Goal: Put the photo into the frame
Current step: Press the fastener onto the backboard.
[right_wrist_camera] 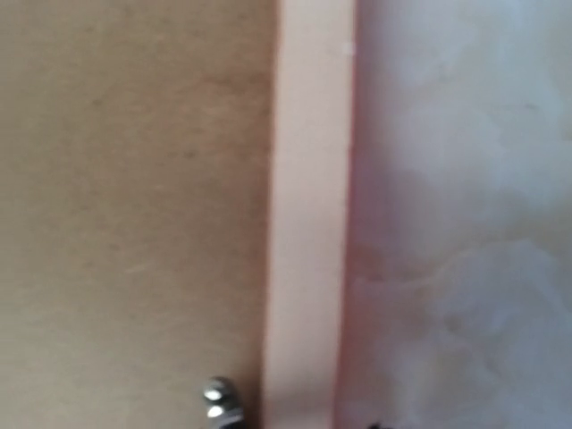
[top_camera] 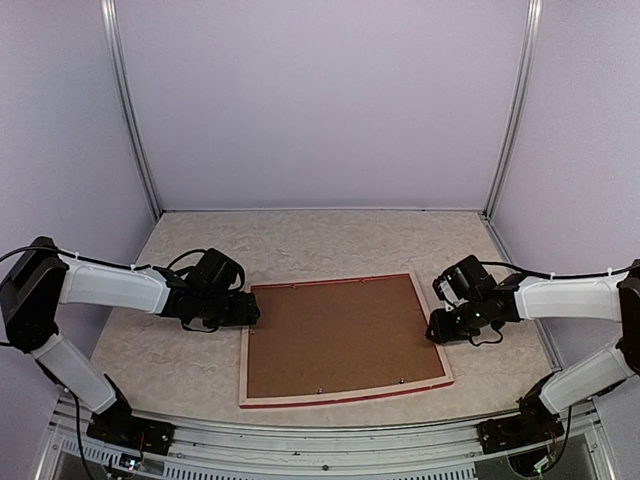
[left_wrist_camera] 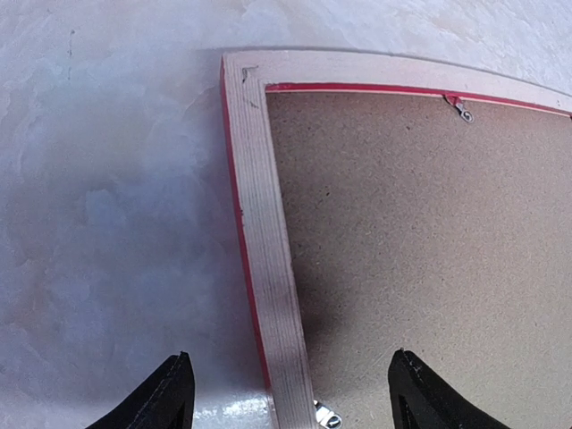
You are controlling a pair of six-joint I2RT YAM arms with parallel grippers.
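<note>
Surface: beige marbled tabletop [top_camera: 190, 350], lilac walls behind.
Frame: large rectangular frame [top_camera: 244, 355], red front, pale wood back, lying face down at centre; brown fibreboard backing [top_camera: 340, 335] fills it.
Left gripper [left_wrist_camera: 291, 357]: fingers apart, straddling the left rail.
Right gripper [top_camera: 437, 328]: at the right rail; fingers part open.

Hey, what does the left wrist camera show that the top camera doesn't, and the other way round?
Only the left wrist view: close detail, with a metal tab at the backing board edge, wood grain on the frame rail, and the left gripper fingers spread either side of that rail.
Only the top view: the whole frame lying back side up, both arms, and the right gripper at its right edge.
Both: the frame's left rail, the brown backing and the pale table.
</note>
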